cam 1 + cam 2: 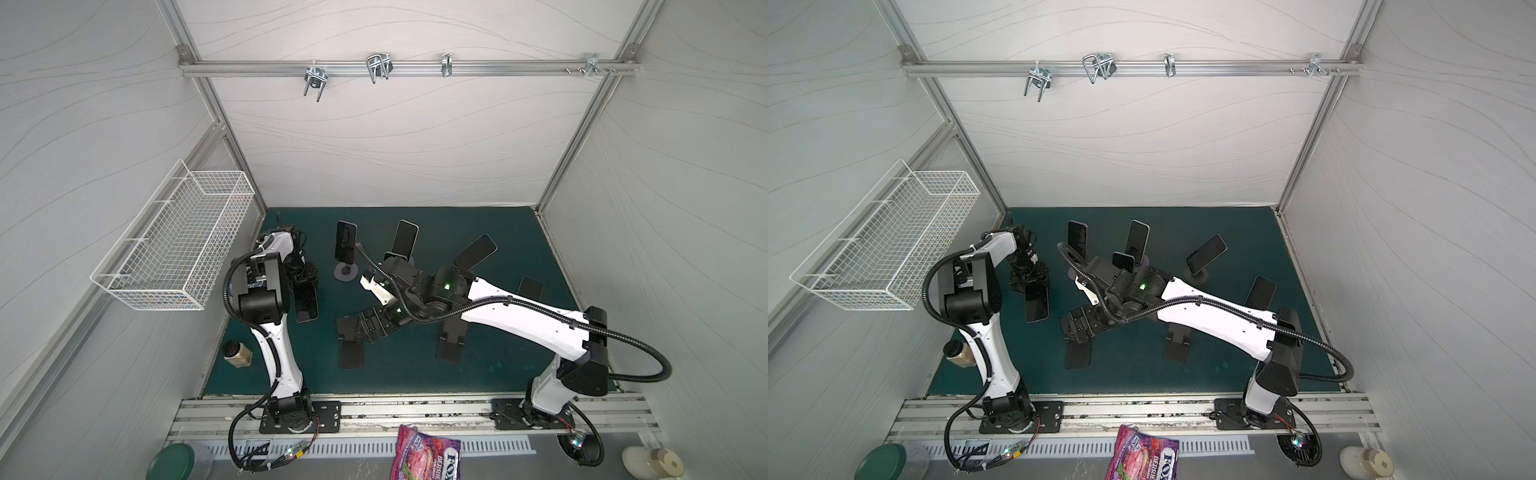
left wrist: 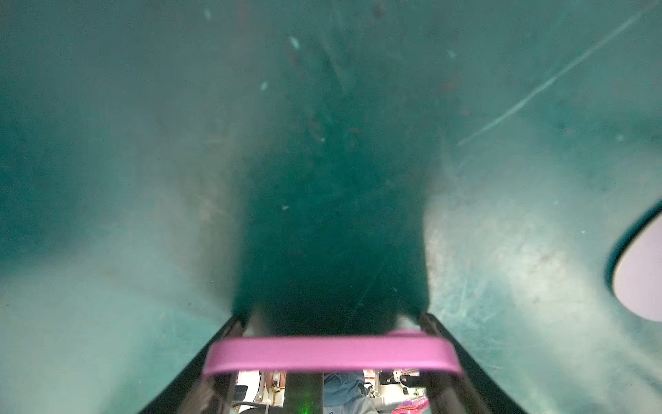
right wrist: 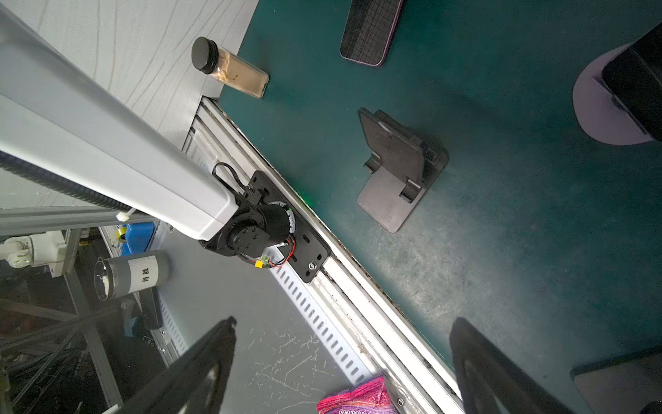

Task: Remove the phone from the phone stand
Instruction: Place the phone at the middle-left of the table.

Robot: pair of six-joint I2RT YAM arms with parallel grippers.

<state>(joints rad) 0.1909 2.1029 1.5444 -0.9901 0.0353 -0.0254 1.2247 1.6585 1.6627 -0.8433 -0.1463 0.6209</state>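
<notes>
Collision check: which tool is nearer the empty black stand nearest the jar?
Right. The right tool, open, hovers by the stand at its rear end. The left tool is farther off, diagonally behind it, shut on a phone.

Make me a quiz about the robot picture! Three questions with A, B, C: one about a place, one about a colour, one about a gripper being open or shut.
1. Where is the white wire basket fixed? A) on a side wall B) on the mat C) on the back rail
2. What colour is the edge of the phone in the left gripper? A) yellow B) pink C) blue
3. How is the right gripper? A) shut on a jar B) shut on a phone C) open and empty
Answers: 1 A, it hangs on the wall in both top views. 2 B, the left wrist view shows a pink edge in the grip. 3 C, its fingers stand wide apart with nothing between.
</notes>
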